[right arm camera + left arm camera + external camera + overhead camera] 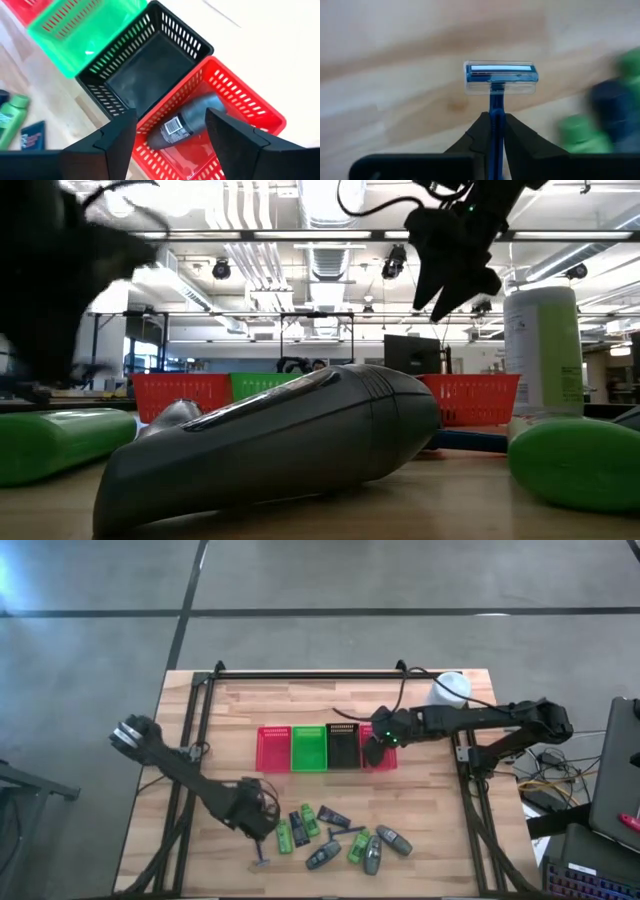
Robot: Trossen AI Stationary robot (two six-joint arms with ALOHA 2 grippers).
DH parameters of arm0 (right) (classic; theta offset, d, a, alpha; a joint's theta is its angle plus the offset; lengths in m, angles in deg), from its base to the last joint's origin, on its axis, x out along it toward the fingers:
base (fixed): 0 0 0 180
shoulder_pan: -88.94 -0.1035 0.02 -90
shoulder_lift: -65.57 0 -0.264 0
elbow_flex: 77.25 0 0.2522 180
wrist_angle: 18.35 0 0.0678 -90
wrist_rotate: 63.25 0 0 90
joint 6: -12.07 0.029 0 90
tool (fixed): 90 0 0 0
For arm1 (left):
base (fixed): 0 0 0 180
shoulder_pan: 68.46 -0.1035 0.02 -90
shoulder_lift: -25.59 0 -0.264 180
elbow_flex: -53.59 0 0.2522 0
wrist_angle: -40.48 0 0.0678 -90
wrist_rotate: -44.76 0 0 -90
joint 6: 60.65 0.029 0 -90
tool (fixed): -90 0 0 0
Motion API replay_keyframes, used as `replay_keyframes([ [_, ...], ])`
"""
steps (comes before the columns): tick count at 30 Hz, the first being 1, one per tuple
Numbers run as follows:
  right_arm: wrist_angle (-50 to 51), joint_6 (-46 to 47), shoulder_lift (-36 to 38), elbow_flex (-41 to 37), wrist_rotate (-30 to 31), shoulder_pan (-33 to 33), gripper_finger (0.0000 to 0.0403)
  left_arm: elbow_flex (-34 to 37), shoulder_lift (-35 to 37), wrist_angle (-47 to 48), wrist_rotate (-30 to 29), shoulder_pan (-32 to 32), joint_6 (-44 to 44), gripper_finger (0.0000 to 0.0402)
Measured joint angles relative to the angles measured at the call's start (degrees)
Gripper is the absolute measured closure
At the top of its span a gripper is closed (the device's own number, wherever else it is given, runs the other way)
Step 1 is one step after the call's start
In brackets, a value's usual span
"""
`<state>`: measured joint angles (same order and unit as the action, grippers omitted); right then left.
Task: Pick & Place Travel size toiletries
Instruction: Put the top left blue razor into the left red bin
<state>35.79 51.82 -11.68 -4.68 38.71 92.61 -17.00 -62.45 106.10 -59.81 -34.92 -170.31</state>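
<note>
Wooden table; razor pinched in left hand.

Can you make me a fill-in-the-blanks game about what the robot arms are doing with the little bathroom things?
1. The left gripper has its fingers shut on a blue ____.
2. The right gripper hangs open over a ____ basket.
3. The grey bottle in that basket lies on its ____.
4. The black basket has ____ inside.

Missing words: razor; red; side; nothing
</note>
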Motion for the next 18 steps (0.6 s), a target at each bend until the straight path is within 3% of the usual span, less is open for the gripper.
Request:
replay_keyframes([
  [6, -0.01, 0.67, 2.91, 0.00, 0.07, 0.19, 0.0172, 0.37, 12.15, 3.55, -16.21, -3.05, 0.69, 0.0362],
  [9, 0.05, 2.49, 3.04, 0.00, 0.17, 0.63, 0.0164, 2.03, 17.88, 3.40, -20.27, -7.65, 5.96, 0.0363],
  [13, 0.00, 3.68, 2.37, 0.00, 0.17, 1.16, 0.0153, 4.56, 22.66, 0.16, -18.53, -18.64, 19.18, 0.0365],
  [18, 0.00, 5.76, 1.84, 0.00, 0.15, 1.13, 0.0142, 9.15, 24.06, -14.08, -6.53, -34.44, 38.15, 0.0365],
])
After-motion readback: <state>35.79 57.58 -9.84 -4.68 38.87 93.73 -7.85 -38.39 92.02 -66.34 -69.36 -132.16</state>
